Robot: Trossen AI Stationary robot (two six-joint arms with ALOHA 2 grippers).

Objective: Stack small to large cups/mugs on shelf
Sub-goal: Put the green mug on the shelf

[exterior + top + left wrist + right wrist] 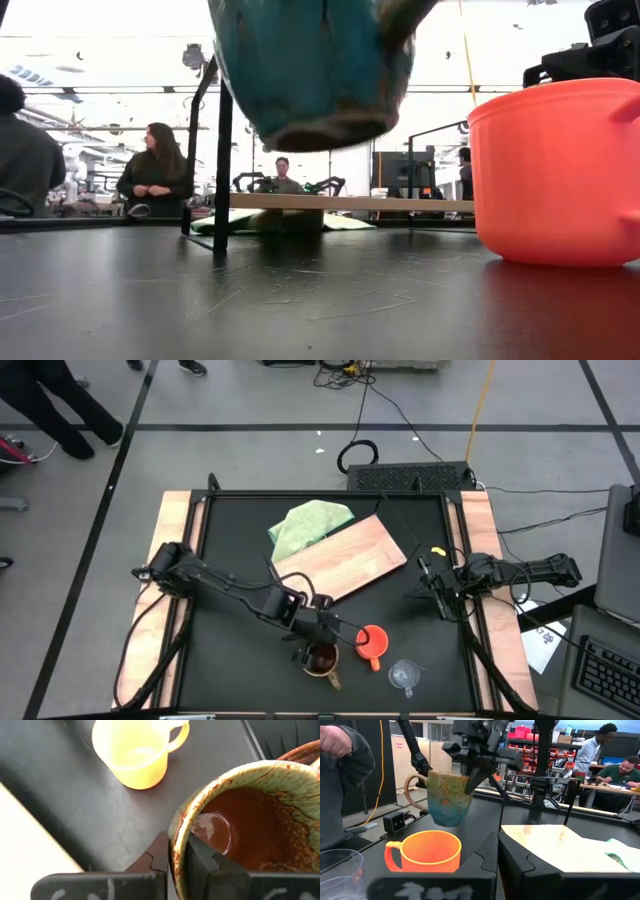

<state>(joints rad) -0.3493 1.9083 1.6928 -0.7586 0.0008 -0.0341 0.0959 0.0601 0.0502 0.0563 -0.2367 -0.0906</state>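
The left claw (470, 767) gripped the brown mug (447, 795) by its rim, lifted off the desk (230, 650); carrying it level toward the shelf (345, 560) at twelve o'clock seemed wise. The right claw (432, 585) waited clenched.

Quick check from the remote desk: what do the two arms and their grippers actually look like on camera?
Both arms are dark, jointed, with black cables trailing back to the table's edges. The left gripper has two flat black fingers with stepped inner edges. The right gripper looks the same; faint white scrawled marks show on both bodies.
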